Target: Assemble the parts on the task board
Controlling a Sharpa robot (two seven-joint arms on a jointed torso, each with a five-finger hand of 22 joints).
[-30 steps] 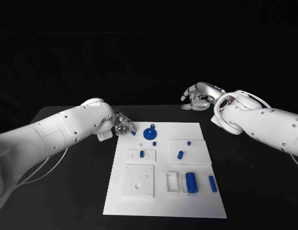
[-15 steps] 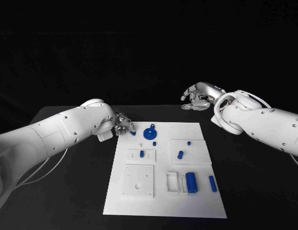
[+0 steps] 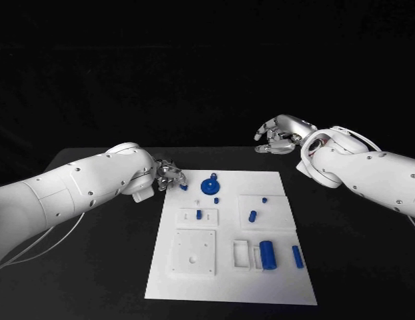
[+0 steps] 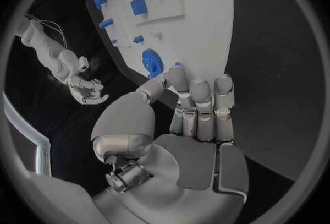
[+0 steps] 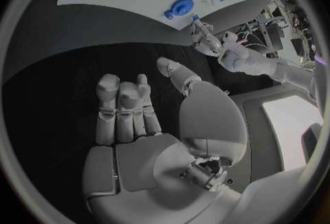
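You have the flat white rectangular task board [image 3: 229, 273] in the middle of the black worktop [image 3: 92, 267], with small blue plastic parts on it, among them a round blue gear [image 3: 209, 185] near its far edge. Your left hand [image 3: 168, 176] sits at the board's far left corner, pinching a small blue peg [image 3: 185, 187]. Your right hand [image 3: 277, 135] hovers past the far edge, fingers loosely curled, holding nothing.

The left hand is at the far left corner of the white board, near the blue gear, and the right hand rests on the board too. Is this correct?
Not quite. In the head view the right hand is raised beyond the task board's far edge, not resting on it. The left hand is indeed at the far left corner, near the blue gear.
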